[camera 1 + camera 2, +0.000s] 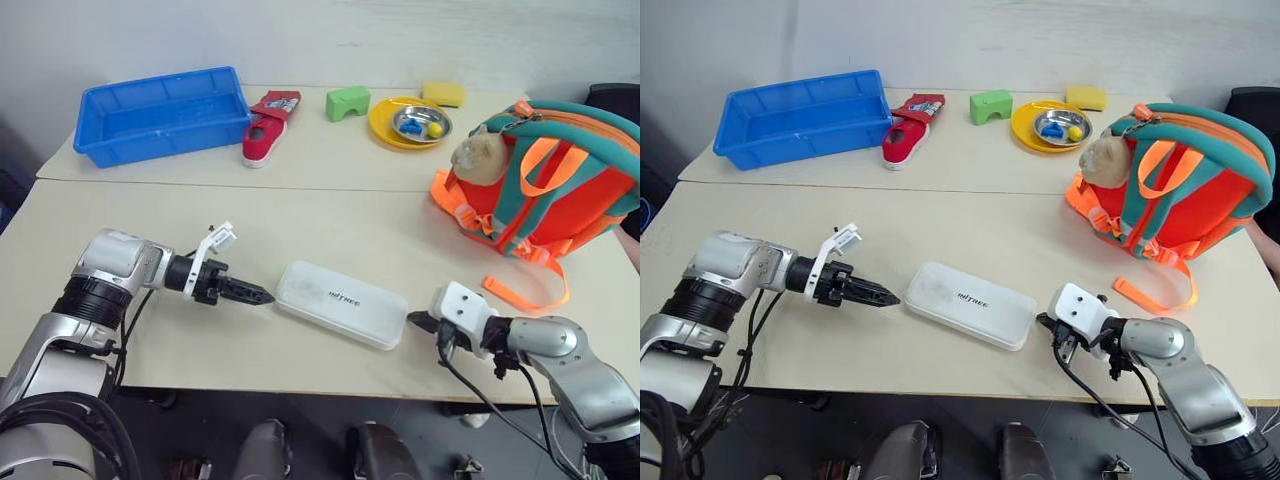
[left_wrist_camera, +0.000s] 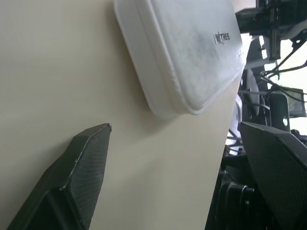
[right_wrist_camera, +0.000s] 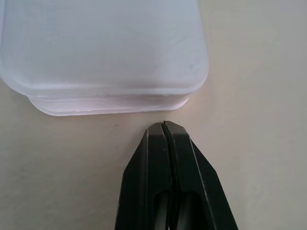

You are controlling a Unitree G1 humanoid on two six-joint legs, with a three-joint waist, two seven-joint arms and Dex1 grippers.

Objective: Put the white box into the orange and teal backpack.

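L fingers (image 2: 81, 177) wide, R gripper (image 3: 164, 125) shut, both empty

A robot test lab is suggested. Unrelated props are laid out on a plain beige counter (image 1: 330, 210) against a bare white wall (image 1: 330, 40): a blue tray (image 1: 160, 115), a red shoe (image 1: 268, 130), foam blocks (image 1: 347, 103).

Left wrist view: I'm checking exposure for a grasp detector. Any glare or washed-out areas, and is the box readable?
In the left wrist view, the background past the table edge is blown out bright; the white box is evenly lit, its lettering legible. In the right wrist view it shows soft highlights and no harsh shadow.
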